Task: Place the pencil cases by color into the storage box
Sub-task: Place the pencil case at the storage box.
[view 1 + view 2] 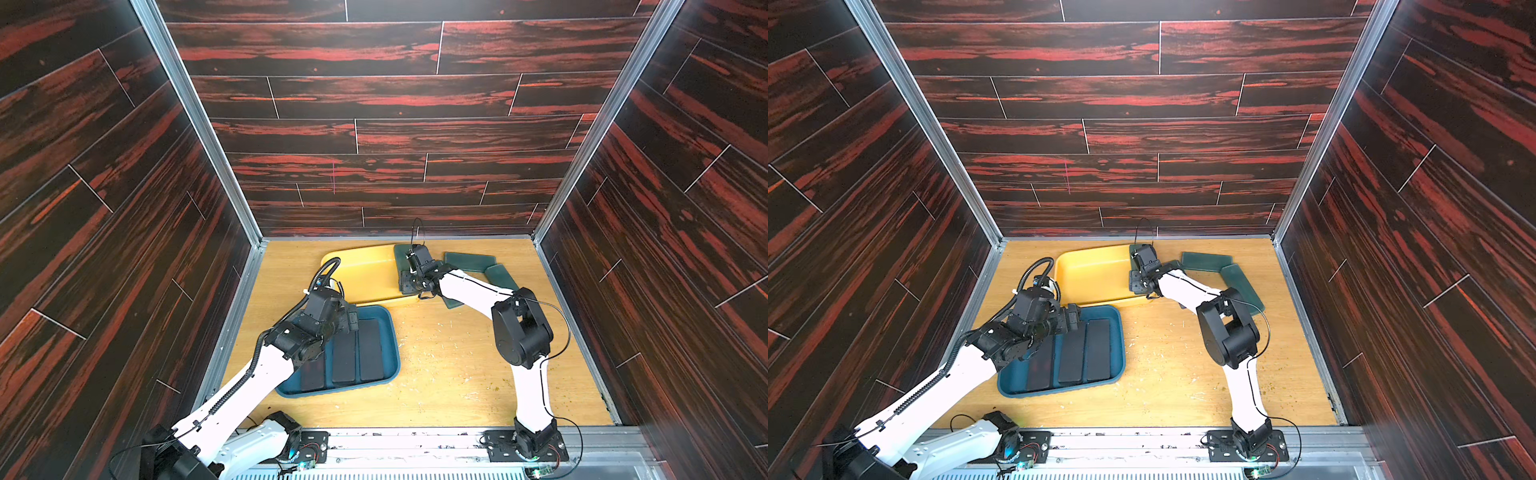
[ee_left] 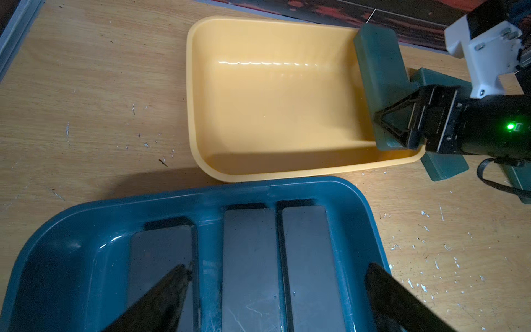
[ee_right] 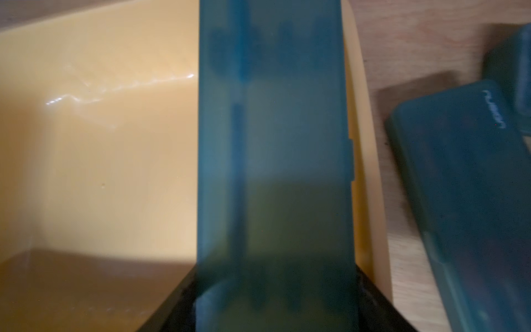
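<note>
Right wrist: translucent green slab case (image 3: 275, 172).

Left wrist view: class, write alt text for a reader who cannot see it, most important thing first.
The right gripper holds a dark green pencil case over the edge of an empty yellow tray. Nearer the camera, three black pencil cases lie side by side in a dark blue tray, between the left gripper's open fingers.
</note>
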Tool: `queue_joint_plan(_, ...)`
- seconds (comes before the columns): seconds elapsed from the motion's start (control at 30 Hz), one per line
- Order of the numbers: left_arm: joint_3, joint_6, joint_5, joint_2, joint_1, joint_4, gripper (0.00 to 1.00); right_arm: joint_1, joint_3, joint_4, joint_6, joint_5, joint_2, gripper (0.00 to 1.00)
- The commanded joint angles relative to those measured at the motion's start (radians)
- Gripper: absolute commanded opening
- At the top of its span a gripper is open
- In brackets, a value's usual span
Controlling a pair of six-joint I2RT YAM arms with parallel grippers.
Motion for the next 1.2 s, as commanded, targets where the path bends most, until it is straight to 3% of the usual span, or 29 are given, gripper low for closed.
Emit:
queue_joint_plan(0.0,0.001,-0.003,-0.018,-0.019,0.003,-0.01,0.97,-0.009,0.01,-0.045,-0.003,0.048,0.029,0.58)
queue_joint_plan(0.27,-0.001,-0.004,-0.014,-0.01,0.003,-0.002,0.97,-0.009,0.013,-0.055,-0.021,0.028,0.031,0.58)
queue_joint_plan(1.17,-0.002,0.011,-0.006,0.006,0.011,0.011,0.97,0.01,0.264,-0.257,-0.003,0.05,0.226,0.58)
